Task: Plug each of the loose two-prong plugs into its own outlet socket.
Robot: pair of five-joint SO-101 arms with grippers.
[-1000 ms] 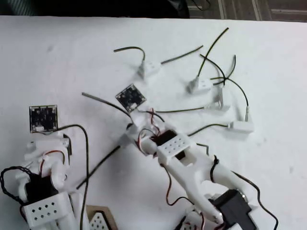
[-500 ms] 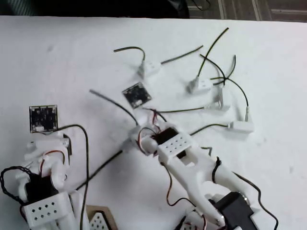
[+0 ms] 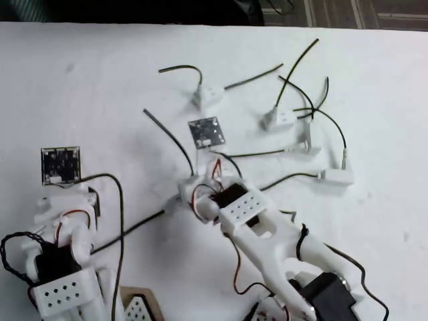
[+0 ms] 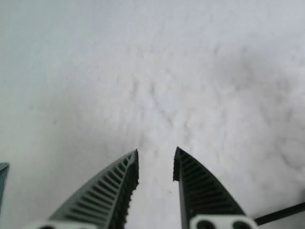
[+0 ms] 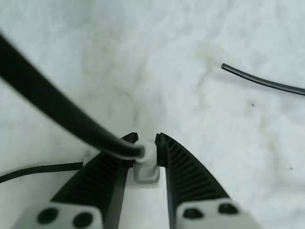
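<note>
plug (image 5: pixel 145 168) sits pinched in the right end effector (image 5: pixel 147 137), arm stretched low over the table (image 3: pixel 100 80); left end effector (image 4: pixel 156 153) spread.

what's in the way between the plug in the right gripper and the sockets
Nothing visible. The right gripper is shut on the plug, and bare table lies ahead of it, up to the nearest white block. One thin cable lies off to one side, not across the path.
</note>
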